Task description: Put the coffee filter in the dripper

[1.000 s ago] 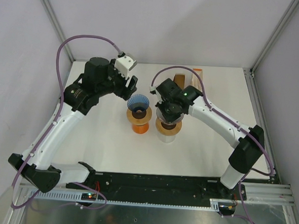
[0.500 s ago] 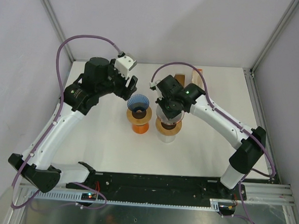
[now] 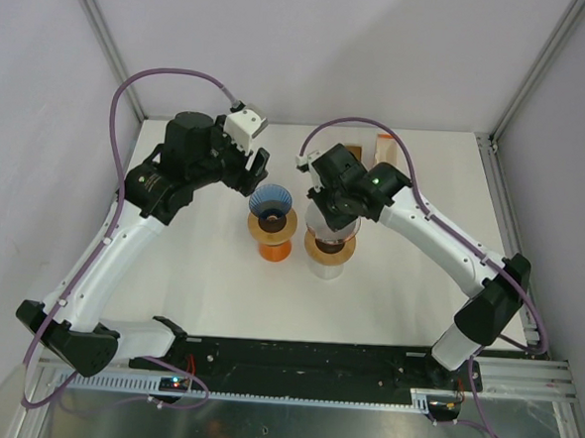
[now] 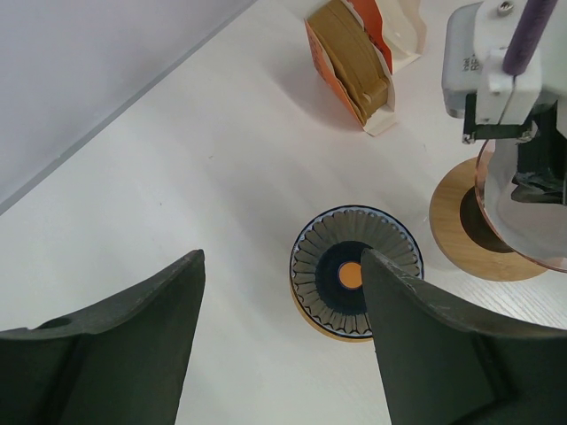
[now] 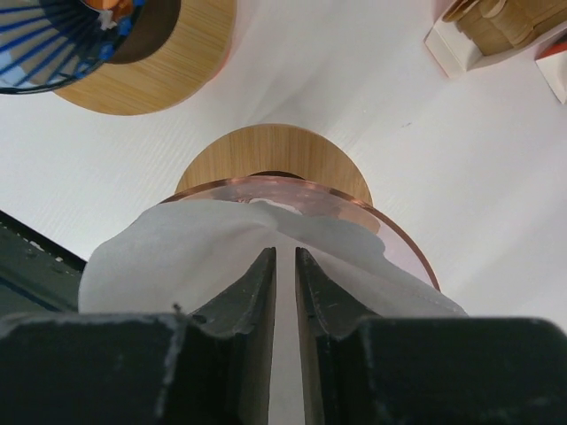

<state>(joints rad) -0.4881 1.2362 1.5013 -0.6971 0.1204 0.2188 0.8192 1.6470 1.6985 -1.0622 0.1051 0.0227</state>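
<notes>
The white paper coffee filter (image 5: 151, 257) lies spread inside the clear pink glass dripper (image 5: 394, 237), which stands on a round wooden collar (image 5: 275, 150). My right gripper (image 5: 284, 252) hangs just above the filter with its jaws a narrow slit apart; no fold of paper shows pinched between them. From above, the right gripper (image 3: 331, 211) covers the top of that dripper (image 3: 330, 246). My left gripper (image 4: 281, 258) stands wide open and empty, high over the table beside a blue ribbed dripper (image 4: 357, 273).
The blue ribbed dripper (image 3: 271, 206) sits on an orange stand just left of the glass one. An orange and white box of brown filters (image 4: 354, 66) stands at the back of the table (image 3: 220, 274). The enclosure's walls close in the sides.
The right gripper's jaws, shut a second ago, now stand a slit apart over the filter. The right arm's wrist and elbow have shifted slightly to the right. The left arm has not moved.
</notes>
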